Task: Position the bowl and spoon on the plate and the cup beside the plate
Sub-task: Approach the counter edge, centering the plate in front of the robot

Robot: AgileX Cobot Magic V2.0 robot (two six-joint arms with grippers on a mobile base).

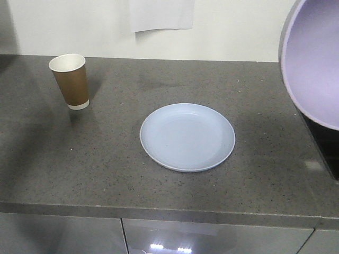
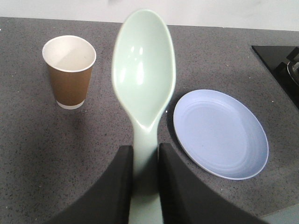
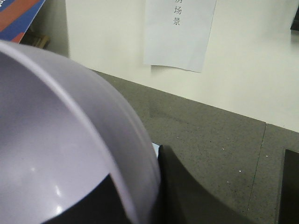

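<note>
The pale blue plate (image 1: 187,136) lies flat in the middle of the grey counter. The brown paper cup (image 1: 70,80) stands upright at the back left, apart from the plate. In the left wrist view my left gripper (image 2: 145,156) is shut on the handle of the mint-green spoon (image 2: 144,70), which hangs above the counter between the cup (image 2: 69,72) and the plate (image 2: 220,133). My right gripper (image 3: 138,163) is shut on the wall of the lavender bowl (image 3: 60,140), one finger inside and one outside. The tilted bowl (image 1: 315,58) is held in the air at the far right.
A black cooktop (image 1: 326,148) is set into the counter's right end, under the bowl. A white paper sheet (image 3: 180,32) hangs on the wall behind. The counter's front edge (image 1: 159,211) runs above grey cabinet doors.
</note>
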